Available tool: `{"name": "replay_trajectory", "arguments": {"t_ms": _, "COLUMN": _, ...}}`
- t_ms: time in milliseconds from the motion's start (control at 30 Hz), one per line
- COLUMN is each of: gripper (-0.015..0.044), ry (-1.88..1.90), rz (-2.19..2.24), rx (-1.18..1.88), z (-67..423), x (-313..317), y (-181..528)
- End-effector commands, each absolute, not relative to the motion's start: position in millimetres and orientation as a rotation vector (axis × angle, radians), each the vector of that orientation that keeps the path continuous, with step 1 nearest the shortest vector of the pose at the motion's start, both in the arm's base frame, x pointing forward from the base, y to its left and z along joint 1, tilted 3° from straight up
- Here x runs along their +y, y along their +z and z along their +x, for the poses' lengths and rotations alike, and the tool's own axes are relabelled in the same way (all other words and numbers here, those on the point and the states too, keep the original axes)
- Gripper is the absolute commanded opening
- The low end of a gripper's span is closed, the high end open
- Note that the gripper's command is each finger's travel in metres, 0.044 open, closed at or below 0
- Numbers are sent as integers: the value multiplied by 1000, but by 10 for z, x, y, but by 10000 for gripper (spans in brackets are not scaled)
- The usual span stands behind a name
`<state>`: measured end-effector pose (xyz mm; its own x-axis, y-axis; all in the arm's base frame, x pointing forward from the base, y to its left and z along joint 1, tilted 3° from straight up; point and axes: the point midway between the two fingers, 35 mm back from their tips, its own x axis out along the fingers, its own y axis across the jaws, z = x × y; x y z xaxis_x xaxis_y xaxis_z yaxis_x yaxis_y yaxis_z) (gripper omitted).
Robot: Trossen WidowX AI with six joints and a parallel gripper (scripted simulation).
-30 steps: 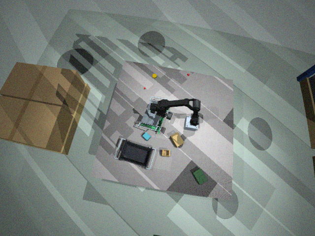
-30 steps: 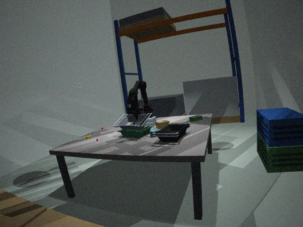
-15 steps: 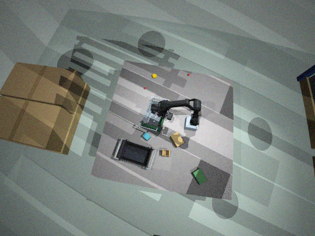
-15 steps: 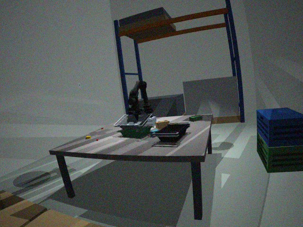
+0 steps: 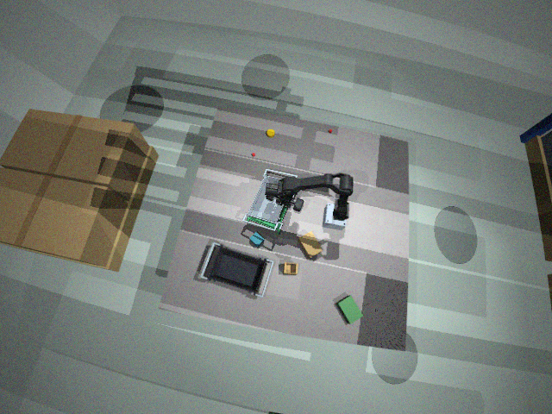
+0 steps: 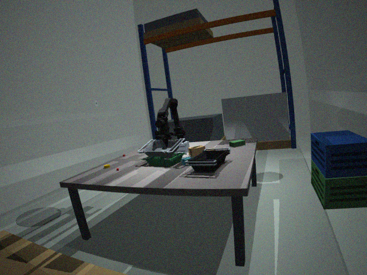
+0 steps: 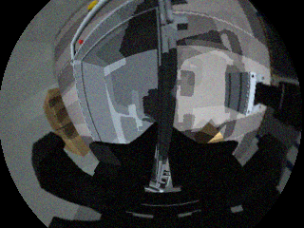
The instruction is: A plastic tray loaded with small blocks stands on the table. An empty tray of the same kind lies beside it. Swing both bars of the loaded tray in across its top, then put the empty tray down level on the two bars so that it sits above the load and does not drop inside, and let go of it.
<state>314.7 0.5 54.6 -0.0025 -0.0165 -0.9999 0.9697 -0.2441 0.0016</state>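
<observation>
My gripper [image 5: 277, 191] [image 6: 163, 144] [image 7: 160, 124] is shut on the side wall of the empty grey tray [image 5: 260, 205] [image 6: 148, 146] [image 7: 117, 89]. It holds the tray roughly level, right over the loaded green tray [image 5: 261, 222] [image 6: 163, 161]. Only the green tray's near end and right edge show from under the grey tray. The green tray's load and its wire bars are hidden beneath. I cannot tell whether the grey tray rests on them. In the wrist view the gripped wall runs straight up between my fingers.
A black tray [image 5: 232, 268] [image 6: 207, 161] with light wire bars stands in front. A teal block [image 5: 256, 239], a tan box [image 5: 310, 244] [image 6: 196, 149], a small tan box [image 5: 290, 267] and a green block [image 5: 349, 310] [image 6: 237, 142] lie nearby. A yellow piece [image 5: 270, 132] lies at the back.
</observation>
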Motion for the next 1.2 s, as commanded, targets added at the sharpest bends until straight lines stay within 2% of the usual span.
{"name": "replay_trajectory", "arguments": {"t_ms": 0, "gripper": 0, "ry": -1411, "rz": 1376, "rx": 1082, "z": 3109, "x": 20, "y": 494}}
{"name": "replay_trajectory", "arguments": {"t_ms": 1167, "gripper": 0, "ry": -1412, "rz": 1375, "rx": 1083, "z": 3044, "x": 38, "y": 300}}
